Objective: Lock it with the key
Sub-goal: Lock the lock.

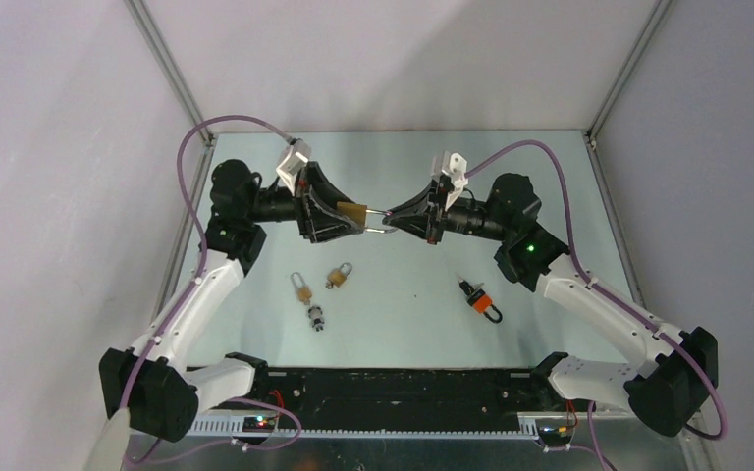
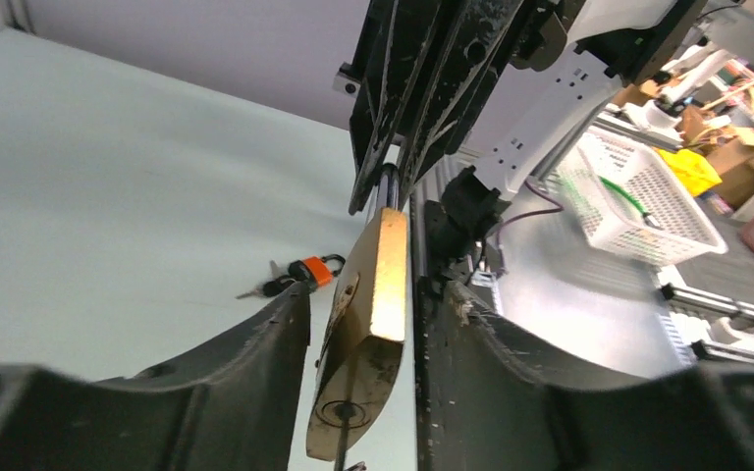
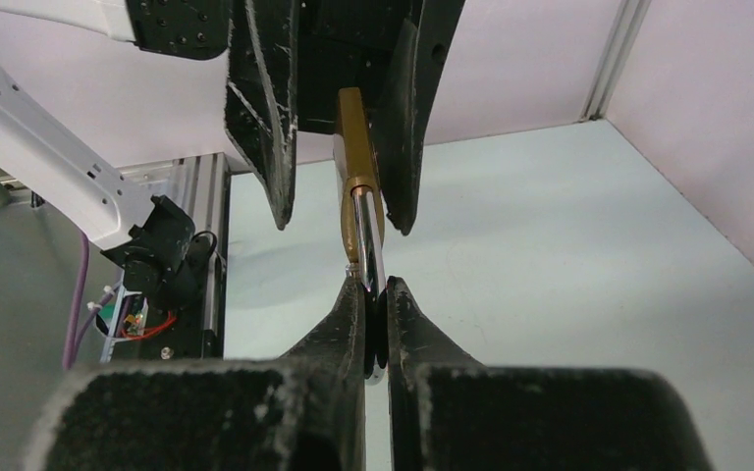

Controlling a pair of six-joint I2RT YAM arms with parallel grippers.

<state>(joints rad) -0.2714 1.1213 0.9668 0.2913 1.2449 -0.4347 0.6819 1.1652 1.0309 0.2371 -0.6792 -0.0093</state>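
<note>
The pale table [image 1: 550,196] fills the walled cell, and over its far half the left arm [image 1: 196,304] and the right arm [image 1: 599,299] reach in from either side until their tips meet in mid-air. The left gripper [image 1: 365,221] stands parted around the body of a brass padlock [image 1: 351,211]; seen from the right wrist, one of its fingers [image 3: 265,118] is clearly apart from the brass, while the other lies just beside it, and whether that one touches I cannot tell. The right gripper [image 3: 375,294] is pinched closed on the padlock's steel shackle [image 3: 368,235], so the lock hangs above the table between the two arms, held by that loop. In the left wrist view the brass body [image 2: 368,304] sits tilted between the dark fingers, its keyhole end turned toward the camera. Down on the table, on the right arm's side, lies an orange padlock [image 1: 481,299] — a dark stub sticks out of one end, too small to identify. Nearer the left arm lie two small brass padlocks [image 1: 301,287] [image 1: 338,276], close together but apart, and just in front of them a small silvery piece [image 1: 316,318] that I cannot identify.
</note>
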